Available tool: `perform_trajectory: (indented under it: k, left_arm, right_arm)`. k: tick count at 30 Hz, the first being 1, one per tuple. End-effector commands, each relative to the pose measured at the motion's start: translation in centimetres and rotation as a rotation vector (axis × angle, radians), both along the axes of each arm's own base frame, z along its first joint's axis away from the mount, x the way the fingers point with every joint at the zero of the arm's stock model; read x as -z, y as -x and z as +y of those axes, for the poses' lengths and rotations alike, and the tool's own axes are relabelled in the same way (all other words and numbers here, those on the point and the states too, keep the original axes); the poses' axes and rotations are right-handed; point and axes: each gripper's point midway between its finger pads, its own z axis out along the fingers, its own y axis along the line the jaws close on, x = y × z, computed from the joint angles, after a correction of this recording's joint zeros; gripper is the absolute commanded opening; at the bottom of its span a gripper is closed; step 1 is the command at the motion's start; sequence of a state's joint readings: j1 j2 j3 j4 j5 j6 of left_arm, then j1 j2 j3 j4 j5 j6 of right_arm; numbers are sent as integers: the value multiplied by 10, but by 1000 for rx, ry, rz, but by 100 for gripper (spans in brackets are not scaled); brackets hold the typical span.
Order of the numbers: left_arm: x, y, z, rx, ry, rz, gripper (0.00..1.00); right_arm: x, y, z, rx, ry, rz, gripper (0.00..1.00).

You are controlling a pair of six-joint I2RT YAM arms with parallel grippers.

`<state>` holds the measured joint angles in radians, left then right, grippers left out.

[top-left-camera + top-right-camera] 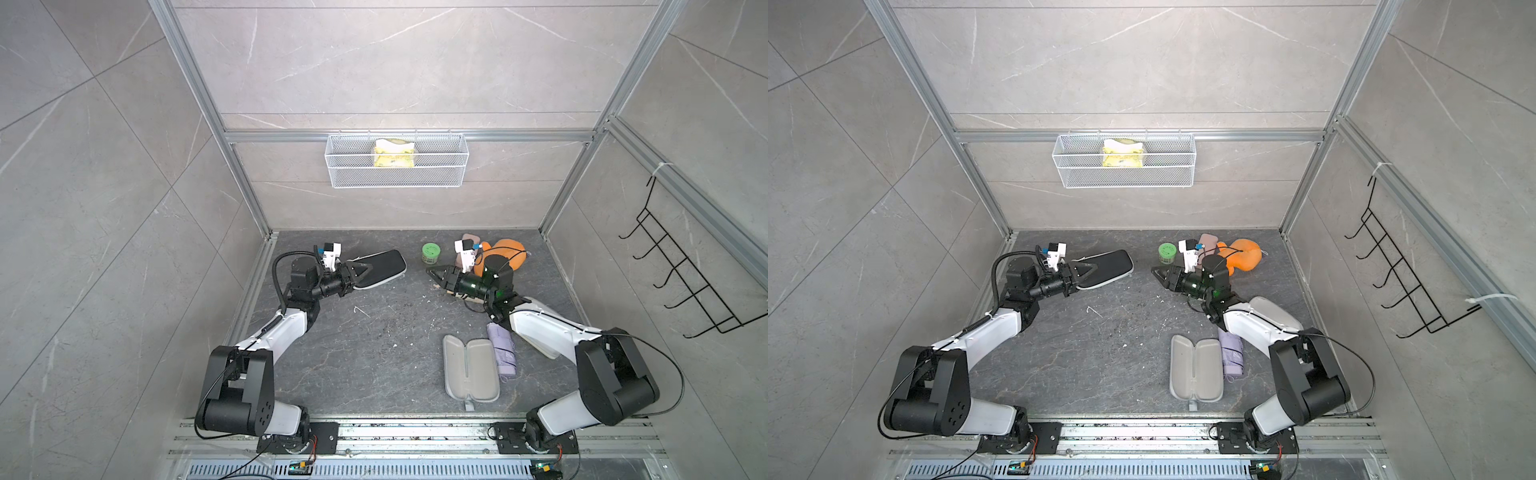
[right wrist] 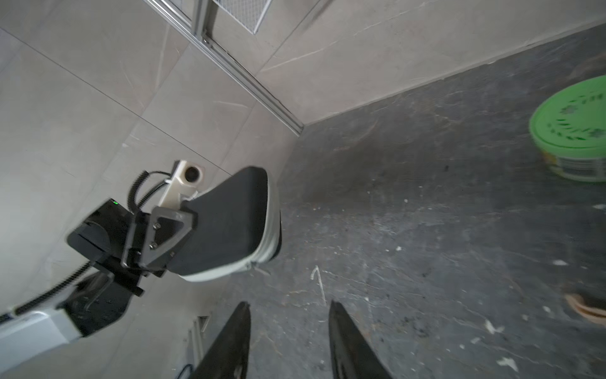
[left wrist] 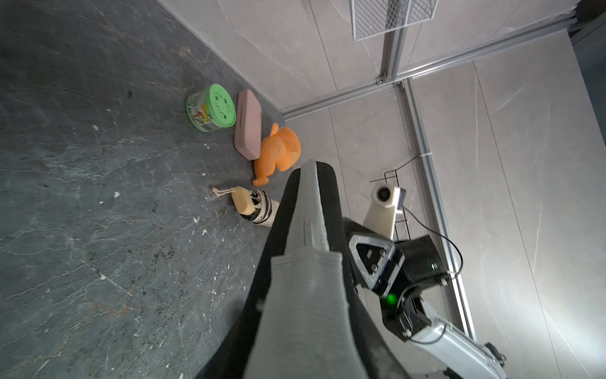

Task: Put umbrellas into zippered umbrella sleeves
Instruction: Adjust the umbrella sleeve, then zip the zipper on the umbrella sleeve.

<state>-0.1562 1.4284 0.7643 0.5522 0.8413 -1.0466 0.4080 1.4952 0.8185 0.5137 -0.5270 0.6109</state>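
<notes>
The left pincer [image 1: 360, 270] is closed on one end of the black case [image 1: 386, 266]; I cannot see whether anything is inside the case. The right pincer [image 2: 289, 303] is open and empty. The lilac umbrella [image 1: 502, 353] lies just beside the open case [image 1: 469, 370], with its far end under the right arm [image 1: 540, 328]. The beige umbrella [image 3: 254, 206] is half hidden under the right arm.

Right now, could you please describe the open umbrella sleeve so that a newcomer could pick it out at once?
Look at the dark floor near the right arm's base. The open sleeve lies flat there, pale grey lining up, beside the folded lilac umbrella. Unlike the black sleeve, held by the left gripper, it is spread in two halves and nothing grips it.
</notes>
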Motion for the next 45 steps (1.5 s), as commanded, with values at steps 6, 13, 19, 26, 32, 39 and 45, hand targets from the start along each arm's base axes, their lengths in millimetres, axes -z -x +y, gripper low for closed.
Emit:
perform_trajectory:
  k: [6,13,19,26,32,39,45]
  left_arm:
    - [-57,1,-2,-32,65,-207,9]
    - [-61,8,-9,-6,55,-215,8]
    - [-69,14,-17,25,35,-245,8]
    - [-68,16,-20,36,24,-244,8]
    - [-65,17,-23,39,14,-243,7]
    - [-66,11,-19,4,8,-252,5]
    - [-74,1,-15,-50,0,-295,0]
  right_arm:
    - [11,8,29,43,489,-412,36]
    - [10,0,54,-20,617,-502,38]
    - [4,-10,65,-50,644,-535,36]
    - [-8,-17,72,-37,613,-543,26]
    - [-19,-15,78,-47,569,-541,15]
    - [-25,-3,87,-82,529,-538,1]
    - [-17,22,100,-139,523,-544,0]
